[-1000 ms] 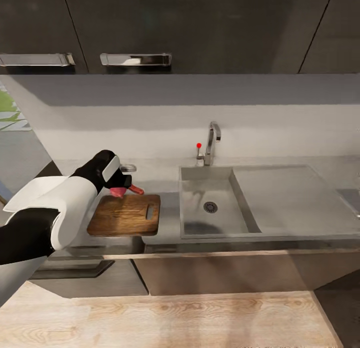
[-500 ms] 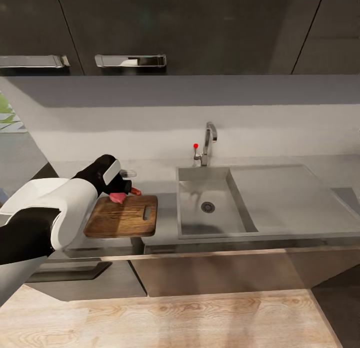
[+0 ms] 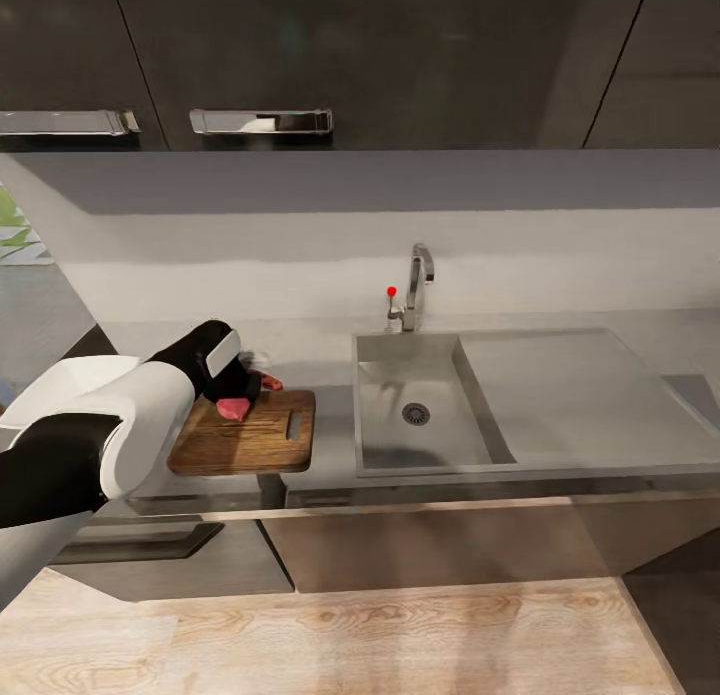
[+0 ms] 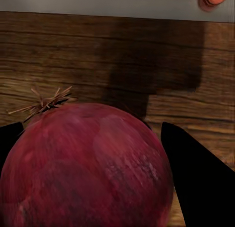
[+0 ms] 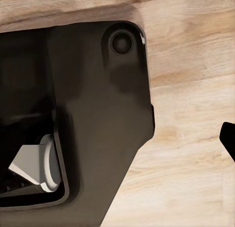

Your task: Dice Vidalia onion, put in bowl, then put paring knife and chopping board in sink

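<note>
Down comes the left gripper, lowering the Vidalia onion onto the chopping board near its far edge, fingers clamped either side. Firm, round, slick-skinned, likely to roll: best held across its widest part.

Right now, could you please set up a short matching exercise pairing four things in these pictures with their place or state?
Things:
1. Vidalia onion
2. chopping board
3. paring knife
4. sink

Places or states:
a. lying at the board's far edge, red handle showing
b. between the left gripper's fingers, over the board
c. basin holds nothing but its drain
d. flat on the countertop, left of the sink

Pairs: 1-b, 2-d, 3-a, 4-c
</note>
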